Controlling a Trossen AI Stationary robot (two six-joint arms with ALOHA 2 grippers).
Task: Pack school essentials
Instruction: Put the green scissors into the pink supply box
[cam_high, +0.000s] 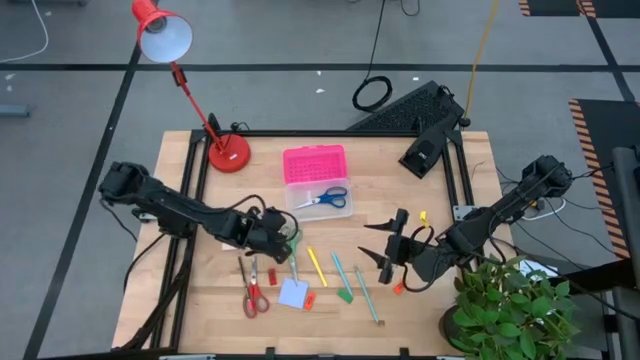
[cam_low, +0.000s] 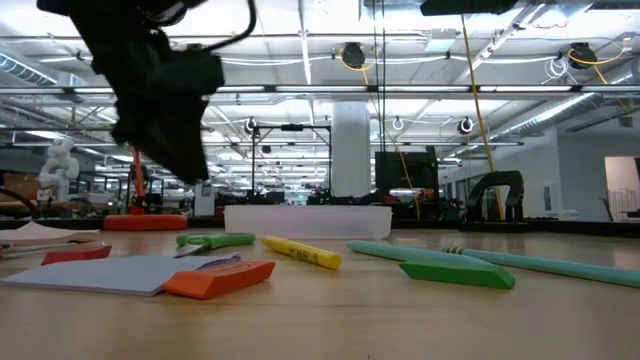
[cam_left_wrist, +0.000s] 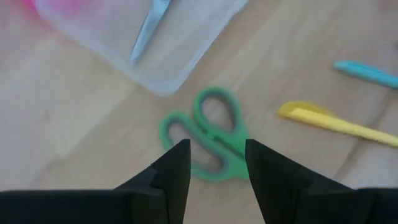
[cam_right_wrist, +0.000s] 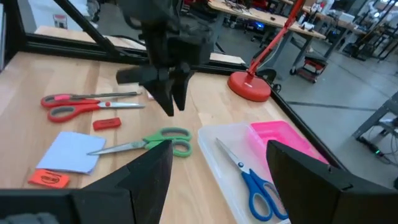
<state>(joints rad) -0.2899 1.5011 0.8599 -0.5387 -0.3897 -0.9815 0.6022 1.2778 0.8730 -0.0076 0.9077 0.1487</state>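
Observation:
The green-handled scissors lie flat on the wood beside the clear box, which holds the blue-handled scissors. My left gripper hovers open just above the green handles, fingers pointing down, clear of them in the right wrist view. My right gripper stands open over the table's right part, holding nothing. Red scissors, a blue note pad, red erasers, a yellow pencil, teal pencils and a green eraser lie toward the near edge.
The box's pink lid sits at its far side. A red desk lamp stands at the far left, a dark stand at the far right, and a potted plant at the near right corner.

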